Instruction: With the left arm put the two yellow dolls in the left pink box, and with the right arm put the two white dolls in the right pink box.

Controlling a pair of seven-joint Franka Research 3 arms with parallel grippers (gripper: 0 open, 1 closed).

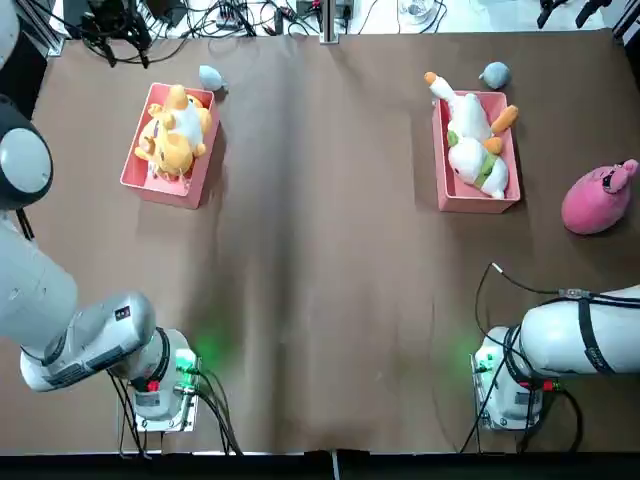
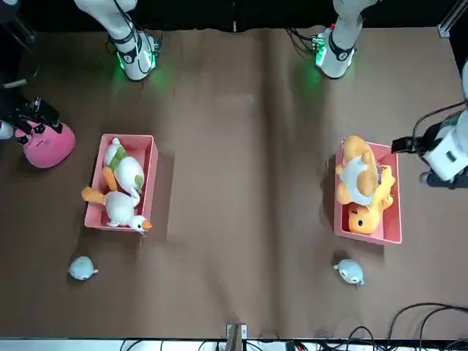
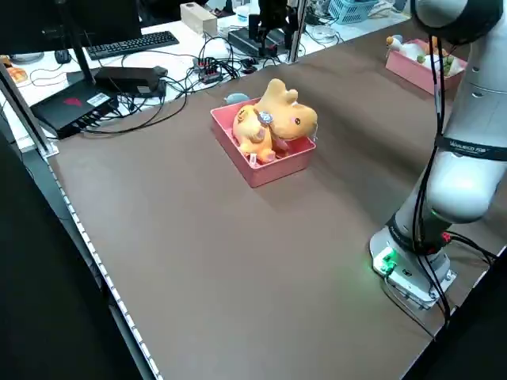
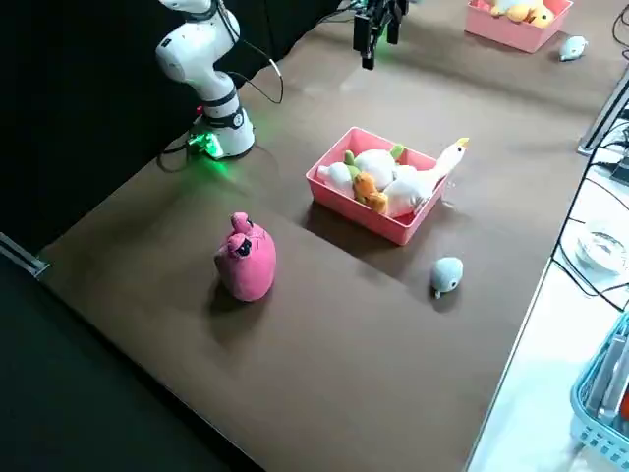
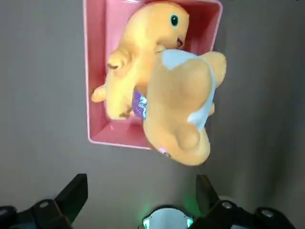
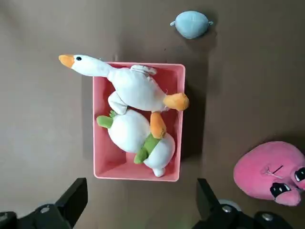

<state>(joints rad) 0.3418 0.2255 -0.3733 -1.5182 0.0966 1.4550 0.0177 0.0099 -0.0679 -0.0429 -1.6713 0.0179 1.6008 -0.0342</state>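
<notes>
Toward the counter's far left corner: left pink box (image 1: 141, 176) holds both yellow dolls (image 1: 176, 132), piled one on the other, the upper one bulging over the rim on one side. Small grey-blue toy (image 1: 211, 77) lies just beyond the box, apart from it. Left tool (image 5: 142, 202) hangs high above this box, fingers spread wide, nothing between them; seen from across the counter, it is raised off the surface by the right edge.

Middle of the counter (image 1: 320, 260): bare brown cloth.

Toward the far right: right pink box (image 1: 441, 190) holds both white dolls (image 1: 472, 135). The goose's neck and orange beak stick out over the box's far rim; the rounder one with green and orange bits lies wholly inside. Second grey-blue toy (image 1: 494, 74) sits just past that box. Pink plush (image 1: 598, 198) rests near the right edge, apart from the box. Right tool (image 6: 142, 202) also up high over its box, fingers spread, empty.

Judgement: all four placements look done; the step in hand is the retreat. Next move calls only for both arms to draw clear toward their bases, no further grasp.

Hard to make out: the lower yellow doll is partly covered by the upper, so how its hidden part sits in the box is unclear. Overhead, both tools' fingers show at the far edge, besides the arms' bulk at the near corners.
</notes>
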